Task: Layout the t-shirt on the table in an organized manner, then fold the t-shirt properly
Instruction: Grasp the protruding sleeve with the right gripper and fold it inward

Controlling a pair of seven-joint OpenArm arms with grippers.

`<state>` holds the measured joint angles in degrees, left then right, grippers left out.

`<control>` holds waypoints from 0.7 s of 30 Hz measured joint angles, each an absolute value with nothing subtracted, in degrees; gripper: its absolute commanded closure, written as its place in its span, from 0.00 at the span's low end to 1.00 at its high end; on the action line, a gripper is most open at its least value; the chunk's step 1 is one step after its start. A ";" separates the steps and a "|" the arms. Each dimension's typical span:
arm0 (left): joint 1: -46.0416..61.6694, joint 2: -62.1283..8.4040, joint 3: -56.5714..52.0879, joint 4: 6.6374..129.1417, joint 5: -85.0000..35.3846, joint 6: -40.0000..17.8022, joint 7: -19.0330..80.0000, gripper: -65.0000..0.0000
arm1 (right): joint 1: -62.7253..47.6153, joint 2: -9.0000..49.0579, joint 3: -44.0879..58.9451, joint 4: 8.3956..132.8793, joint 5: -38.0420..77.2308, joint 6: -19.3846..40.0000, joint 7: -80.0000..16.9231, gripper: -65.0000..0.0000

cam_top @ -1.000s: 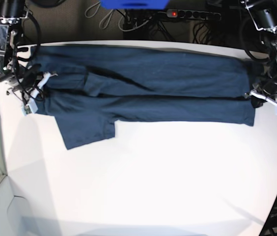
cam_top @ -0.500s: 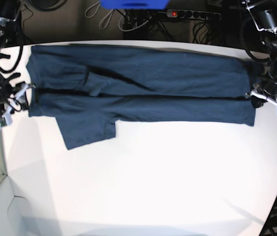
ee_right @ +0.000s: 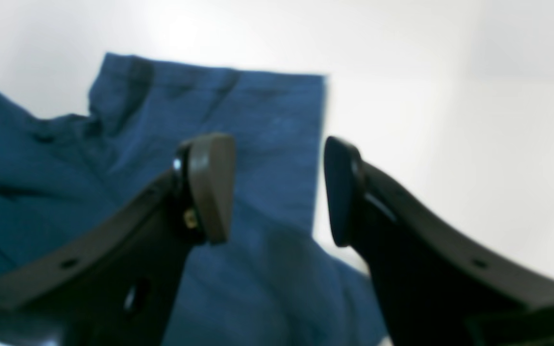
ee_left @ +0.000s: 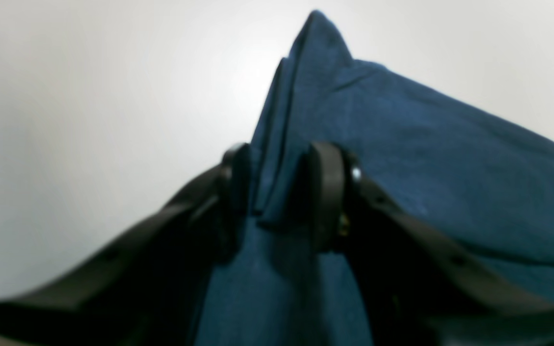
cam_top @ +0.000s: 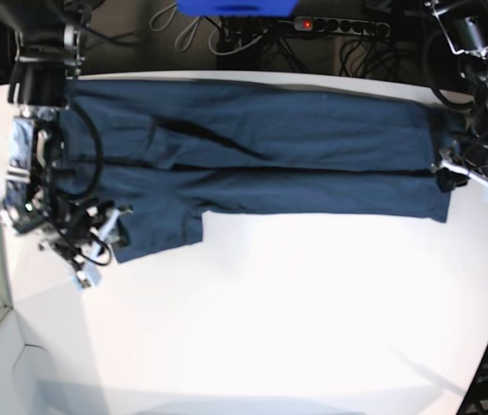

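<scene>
Beside the right end effector (cam_top: 97,251), released, the t-shirt (cam_top: 253,147) sleeve lies at three o'clock; left end effector (ee_left: 277,192) straddles hem fabric, grip unclear.

A white table (cam_top: 296,311) with a curved edge carries a dark navy t-shirt (cam_top: 261,156), folded lengthwise along its far side, one sleeve sticking out.

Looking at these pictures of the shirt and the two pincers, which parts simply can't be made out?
- Left pincer: the blurred left wrist view doesn't show whether it grips the t-shirt fold.
- Collar label: nowhere visible.
- Shirt's end, base view: hidden under the arm with the right pincer.
- Table: cut off by the base view's edges.
</scene>
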<state>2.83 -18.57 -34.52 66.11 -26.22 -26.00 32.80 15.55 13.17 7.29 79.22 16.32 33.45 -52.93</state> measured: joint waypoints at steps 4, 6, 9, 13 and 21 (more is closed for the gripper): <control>2.98 -18.57 -34.50 66.08 -26.17 -25.93 32.73 0.71 | 22.02 13.78 6.39 66.06 15.53 33.21 -47.68 0.52; 2.96 -18.55 -34.52 66.08 -26.04 -25.93 32.77 0.73 | 24.43 13.87 6.35 60.60 16.03 33.21 -45.47 0.52; 3.36 -18.55 -34.74 66.08 -26.41 -25.96 32.67 0.74 | 25.15 14.22 6.26 56.45 15.97 33.21 -43.42 0.52; 3.92 -18.55 -34.74 66.11 -26.48 -25.96 32.10 0.74 | 24.86 14.44 6.31 52.60 15.97 33.19 -40.25 0.53; 3.95 -18.55 -34.79 66.11 -26.46 -25.98 32.10 0.74 | 21.50 14.70 5.26 51.79 17.91 33.17 -33.71 0.85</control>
